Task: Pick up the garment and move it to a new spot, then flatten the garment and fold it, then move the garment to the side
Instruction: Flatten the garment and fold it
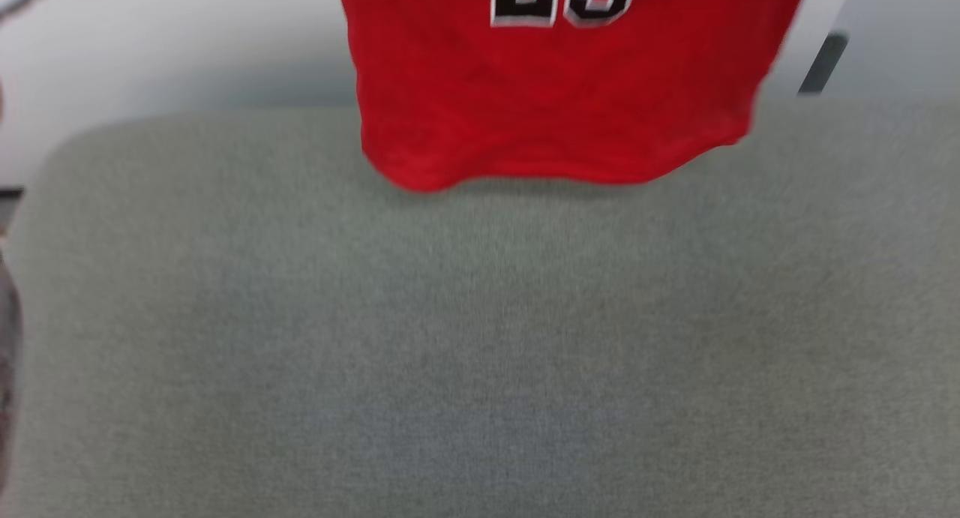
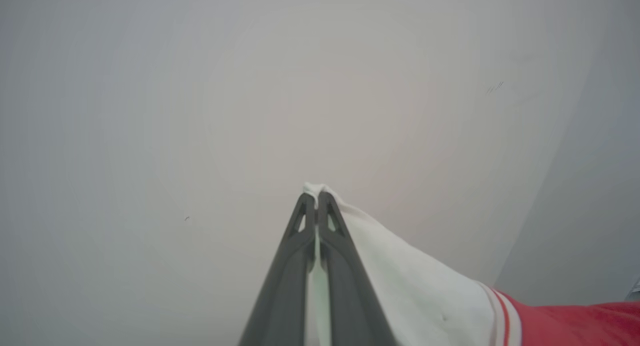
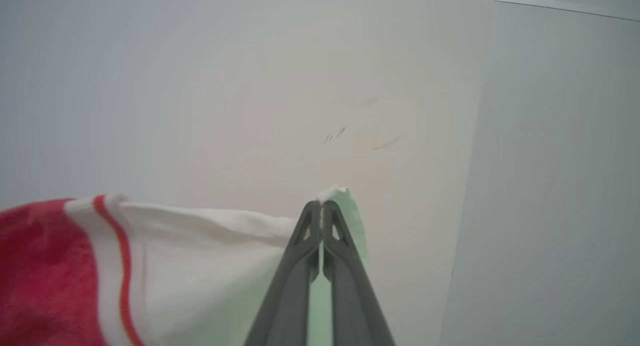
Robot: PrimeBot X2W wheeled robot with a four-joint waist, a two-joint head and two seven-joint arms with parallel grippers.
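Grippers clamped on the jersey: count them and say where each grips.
2. The left gripper pinches one white sleeve tip of the garment; the right gripper pinches the other.

my left gripper (image 2: 316, 198) is pinched tight on a white sleeve edge of the garment (image 2: 430, 286), with a small tuft of white cloth poking out past my fingertips (image 2: 305, 206). the white fabric drapes away to the lower right, crosses a thin red-and-white stripe band, then turns bright red at the frame's corner. behind it all is a pale, plain wall (image 2: 200, 85) with a few faint dark scuff marks (image 2: 494, 88) at the upper right.
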